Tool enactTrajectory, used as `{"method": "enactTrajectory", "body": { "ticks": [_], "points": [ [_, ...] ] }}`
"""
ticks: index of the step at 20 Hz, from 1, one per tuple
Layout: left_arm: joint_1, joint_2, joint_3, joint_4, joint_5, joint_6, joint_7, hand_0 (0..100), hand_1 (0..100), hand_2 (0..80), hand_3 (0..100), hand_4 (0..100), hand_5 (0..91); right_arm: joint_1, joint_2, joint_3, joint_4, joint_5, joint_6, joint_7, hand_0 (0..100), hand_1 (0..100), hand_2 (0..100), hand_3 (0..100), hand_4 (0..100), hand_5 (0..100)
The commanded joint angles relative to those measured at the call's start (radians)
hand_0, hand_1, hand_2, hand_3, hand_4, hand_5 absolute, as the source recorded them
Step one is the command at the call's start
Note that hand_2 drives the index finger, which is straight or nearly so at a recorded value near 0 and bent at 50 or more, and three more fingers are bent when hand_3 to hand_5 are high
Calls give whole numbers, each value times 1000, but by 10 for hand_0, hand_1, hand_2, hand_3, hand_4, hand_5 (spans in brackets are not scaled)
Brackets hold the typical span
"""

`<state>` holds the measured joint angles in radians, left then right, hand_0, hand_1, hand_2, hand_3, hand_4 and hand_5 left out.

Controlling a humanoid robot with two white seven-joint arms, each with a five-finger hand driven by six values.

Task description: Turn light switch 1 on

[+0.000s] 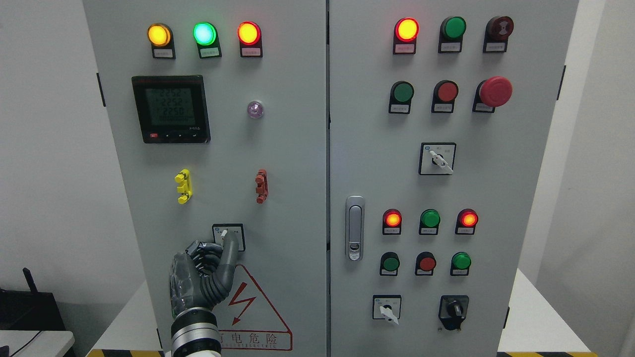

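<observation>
Left hand (201,277) at the switch (228,237).
Fingers mostly curled, one extended and touching the switch knob; a warning triangle (258,317) lies just right of the hand.

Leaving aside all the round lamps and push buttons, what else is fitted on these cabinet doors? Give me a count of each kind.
Turn-knob switches: 4
Plastic clips: 2
Digital meter: 1
Door latch handle: 1
Warning triangle: 1
Total: 9
</observation>
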<state>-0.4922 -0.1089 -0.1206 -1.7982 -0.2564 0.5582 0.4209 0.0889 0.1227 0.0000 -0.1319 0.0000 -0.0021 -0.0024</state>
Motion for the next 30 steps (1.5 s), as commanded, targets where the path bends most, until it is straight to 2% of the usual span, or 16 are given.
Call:
{"method": "enactTrajectory", "body": {
  "ticks": [1,14,22,24,30],
  "points": [
    [0,0,-2,0,0,-1,-1,404,341,612,867,866,817,0,0,20,0,-26,1,1,120,389,0,0,0,0],
    [0,0,-1,0,3,-3,-2,472,271,638,891,876,823,0,0,20,0,-26,1,1,120,389,0,0,0,0],
    [0,0,-2,0,20,-8,-2,493,209,644,909,883,827,0,0,20,0,-26,1,1,120,389,0,0,0,0],
    [0,0,-2,0,23,-9,-2,527,162,645,914,885,827,0,0,20,0,-26,1,1,120,389,0,0,0,0],
    [0,0,-1,-1,23,-9,-2,480,150,647,928,887,825,0,0,20,0,-26,1,1,120,389,0,0,0,0]
  ]
}}
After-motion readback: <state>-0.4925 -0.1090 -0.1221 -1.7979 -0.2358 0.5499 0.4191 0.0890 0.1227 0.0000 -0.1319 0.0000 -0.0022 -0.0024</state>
